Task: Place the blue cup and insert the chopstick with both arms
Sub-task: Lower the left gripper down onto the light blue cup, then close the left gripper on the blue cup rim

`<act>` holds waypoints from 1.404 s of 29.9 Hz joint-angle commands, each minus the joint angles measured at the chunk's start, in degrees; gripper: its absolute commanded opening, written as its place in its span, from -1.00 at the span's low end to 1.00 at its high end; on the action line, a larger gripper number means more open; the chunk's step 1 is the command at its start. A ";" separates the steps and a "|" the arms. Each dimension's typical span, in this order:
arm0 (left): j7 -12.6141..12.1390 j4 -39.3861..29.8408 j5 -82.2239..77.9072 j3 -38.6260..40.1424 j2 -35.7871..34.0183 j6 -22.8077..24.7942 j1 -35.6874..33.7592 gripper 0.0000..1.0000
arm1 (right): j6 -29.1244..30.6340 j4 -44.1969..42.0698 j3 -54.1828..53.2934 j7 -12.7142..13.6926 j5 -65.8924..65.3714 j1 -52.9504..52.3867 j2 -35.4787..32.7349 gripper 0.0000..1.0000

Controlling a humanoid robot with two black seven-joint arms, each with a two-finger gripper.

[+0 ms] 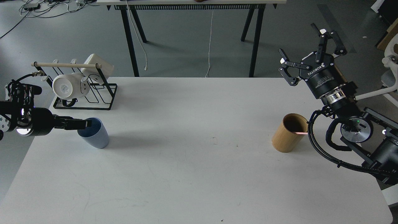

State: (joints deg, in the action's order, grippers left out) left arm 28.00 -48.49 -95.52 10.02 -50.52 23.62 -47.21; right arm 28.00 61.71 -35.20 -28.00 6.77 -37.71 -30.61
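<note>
— Blue cup, the small light-blue tapered plastic tumbler: where is it?

— Head view: near the white table's left edge, upright. My left gripper slants down over its rim; I cannot tell whether its fingers are together.

— The right side?

— My right gripper hangs over the far right corner, fingers spread, empty. A pale-pink chopstick tip shows at the tan bamboo cylinder's rim, near the right edge.

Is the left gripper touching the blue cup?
Not touching yet. In the head view the left gripper reaches over the rim of the blue cup.
</note>
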 commanded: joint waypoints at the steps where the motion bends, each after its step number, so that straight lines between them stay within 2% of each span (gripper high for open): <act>1: 0.00 1.38 -0.19 -0.08 1.21 -0.33 0.19 0.89 | 0.00 0.08 0.04 0.00 0.00 0.10 -0.06 0.98; 5: 0.00 3.05 -0.19 0.00 2.00 -0.33 0.89 0.83 | 0.00 0.08 0.04 0.00 0.00 0.10 -0.24 0.98; 10: 0.00 4.98 -0.36 -0.08 3.32 -0.33 1.16 0.60 | 0.00 0.16 -0.13 0.00 0.00 0.71 -0.24 0.98; 14: 0.00 5.33 -0.28 -2.80 3.32 -0.68 1.33 0.09 | 0.00 0.16 -0.13 0.00 0.00 0.89 -0.33 0.98; 15: 0.00 5.33 -0.28 -3.24 3.32 -1.20 1.33 0.02 | 0.00 0.25 -0.13 0.00 0.00 0.89 -0.33 0.98; 23: 0.00 5.33 -0.19 -3.69 3.06 -2.88 1.33 -0.10 | 0.00 0.25 -0.13 0.00 0.00 1.24 -0.33 0.98; 25: 0.00 5.33 -0.10 -3.69 3.06 -3.23 1.24 -0.19 | 0.00 0.25 -0.13 0.00 0.00 1.33 -0.33 0.98; 29: 0.00 5.33 -0.10 -3.69 3.06 -4.37 1.42 -0.52 | 0.00 0.25 -0.13 0.00 0.00 1.50 -0.33 0.98; 32: 0.00 5.25 -0.10 -3.69 3.06 -4.37 1.51 -0.88 | 0.00 0.16 -0.22 0.00 0.00 1.68 -0.33 0.98; 36: 0.00 5.25 -0.10 -3.69 3.06 -4.37 1.25 -0.99 | 0.00 0.08 -0.22 0.00 0.00 1.85 -0.33 0.98; 42: 0.00 4.37 0.07 -3.25 2.97 -4.46 0.89 -1.00 | 0.00 0.08 -0.22 0.00 0.00 2.20 -0.33 0.98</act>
State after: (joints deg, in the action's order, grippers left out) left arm 28.00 -43.60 -95.59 6.41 -47.46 19.25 -46.17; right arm 28.00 61.79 -35.42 -28.00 6.77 -35.66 -30.94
